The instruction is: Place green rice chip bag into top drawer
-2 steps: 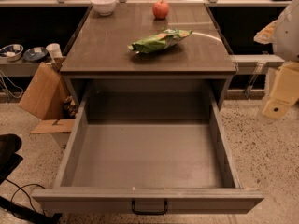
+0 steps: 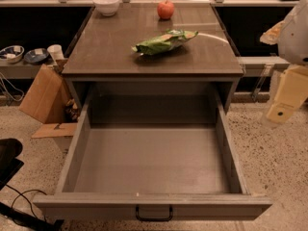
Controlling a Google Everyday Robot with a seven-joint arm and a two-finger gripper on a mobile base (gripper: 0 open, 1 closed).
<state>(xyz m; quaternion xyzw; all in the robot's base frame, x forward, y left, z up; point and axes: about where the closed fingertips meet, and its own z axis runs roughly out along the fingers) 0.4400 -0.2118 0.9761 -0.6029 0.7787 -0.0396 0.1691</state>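
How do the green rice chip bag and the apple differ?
The green rice chip bag lies flat, long, crinkled mid-counter; the apple is round, red, smaller, farther back. Both sit on the cabinet top above the open top drawer; the gripper hangs at right, touching neither.

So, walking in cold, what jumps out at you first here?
The wide grey drawer, pulled open, fills the foreground. On the brown cabinet top above it lies a crinkly bright-green snack bag, with a red apple and a white bowl at the back edge. The robot's pale pincer hangs at the far right, beside the cabinet.
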